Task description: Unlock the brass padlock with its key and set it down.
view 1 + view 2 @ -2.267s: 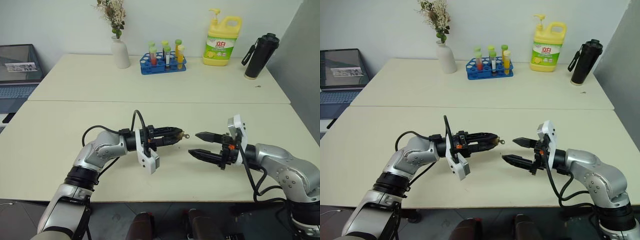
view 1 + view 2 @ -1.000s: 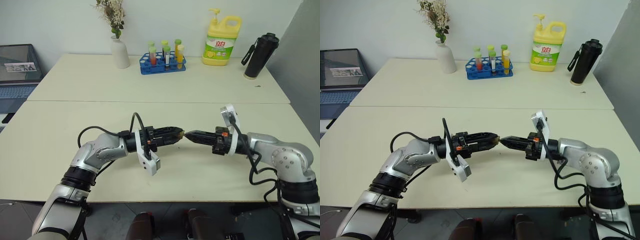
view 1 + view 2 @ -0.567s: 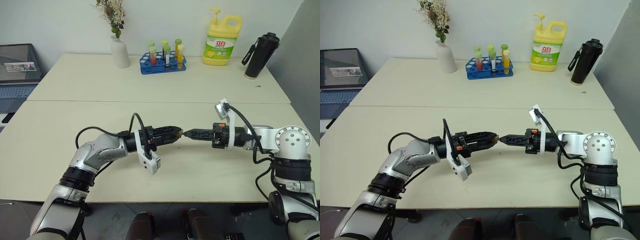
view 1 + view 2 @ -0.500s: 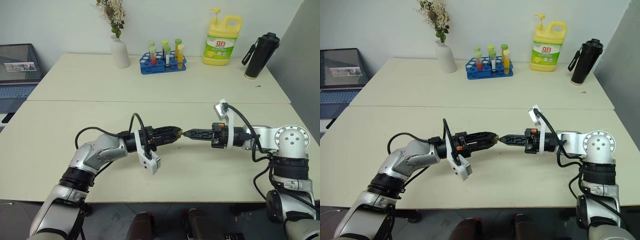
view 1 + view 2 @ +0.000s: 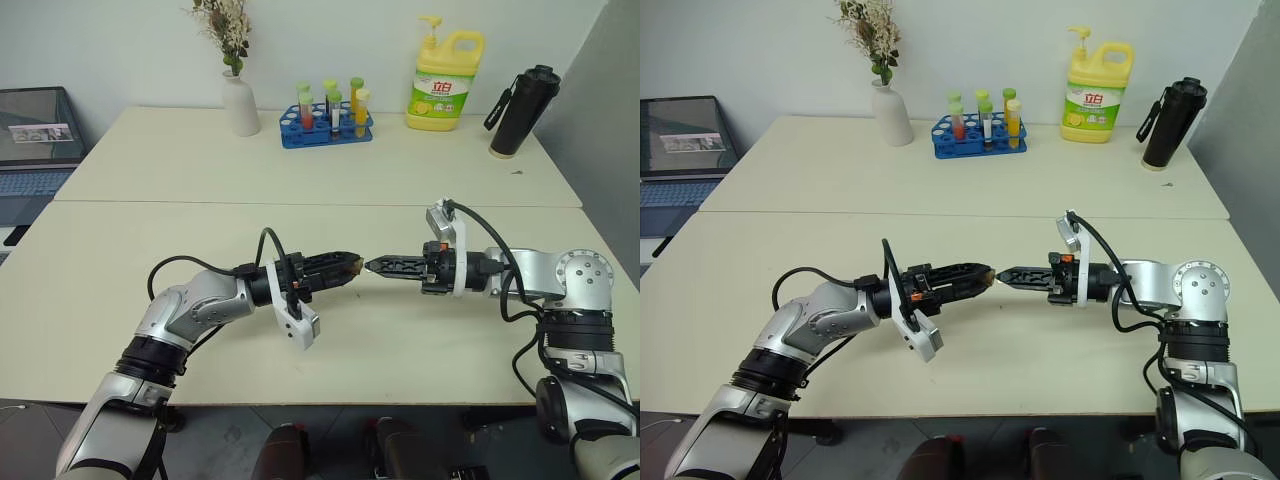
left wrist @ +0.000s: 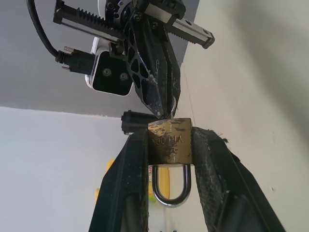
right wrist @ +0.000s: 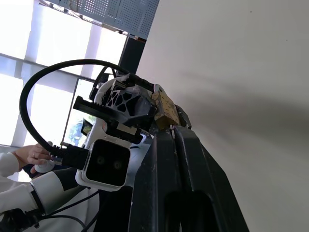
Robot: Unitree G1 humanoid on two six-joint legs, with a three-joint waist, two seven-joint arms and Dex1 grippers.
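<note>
The brass padlock (image 6: 168, 140) is up in the air above the near desk (image 5: 120, 290), about in the middle between the two arms. The left gripper (image 6: 170, 140) is pinching it, one black finger on each narrow side edge of the little gold body. In the left wrist view its silver shackle (image 6: 171, 186) is closed and points back toward the left arm, so the end with the keyhole faces right, toward the other arm. The right gripper (image 5: 372, 265) comes in from the right with its fingers pressed together, and its tip sits right at the keyhole end of the lock. Both grippers lie flat and point at each other in one straight line, tip to tip. The key (image 6: 172, 105) is very small; I can only make out a thin shiny bit at the right gripper's tip, touching or almost touching the lock. I cannot tell if it is inside the keyhole. I think the next move is for the right gripper to open and let go of the key. If it tips, it could slip out. Far back on the other desk stand a white vase (image 5: 240, 104), a blue rack of test tubes (image 5: 326, 125), a yellow soap bottle (image 5: 444, 84) and a black bottle (image 5: 521, 110). A laptop (image 5: 36, 150) sits far to the left.
</note>
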